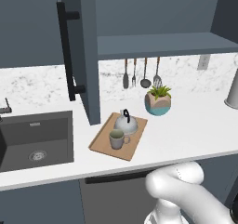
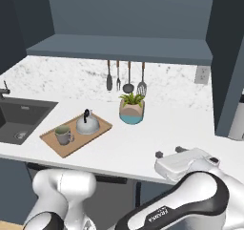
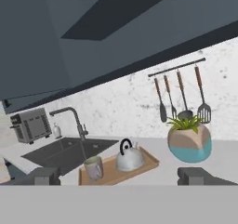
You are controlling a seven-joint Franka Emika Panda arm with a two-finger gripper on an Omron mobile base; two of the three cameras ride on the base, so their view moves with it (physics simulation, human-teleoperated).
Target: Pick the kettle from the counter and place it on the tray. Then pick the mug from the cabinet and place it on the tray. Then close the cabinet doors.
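Note:
The silver kettle [image 1: 126, 123] [image 2: 87, 124] [image 3: 128, 158] with its black handle stands on the wooden tray [image 1: 135, 144] [image 2: 79, 143] [image 3: 148, 163]. The olive mug [image 1: 116, 139] [image 2: 63, 135] [image 3: 94, 167] sits on the tray too, just in front of the kettle. Both cabinet doors stand open: the left door [image 1: 88, 56] with its black bar handle [image 1: 67, 51], and the right door [image 2: 228, 62]. The cabinet shelf [image 1: 162, 44] [image 2: 119, 47] is bare. My gripper [image 2: 169, 151] [image 3: 121, 176] hovers over the counter's front edge, right of the tray, open with nothing between its fingers.
A teal-and-tan plant pot [image 1: 158, 102] [image 2: 131, 110] [image 3: 189, 142] stands behind the tray on the white counter [image 1: 195, 130]. Utensils [image 1: 139, 74] [image 2: 126, 78] hang on the backsplash. A dark sink [image 1: 35, 141] [image 2: 19, 119] and faucet [image 3: 69, 118] lie left, with a toaster [image 3: 31, 125] beyond.

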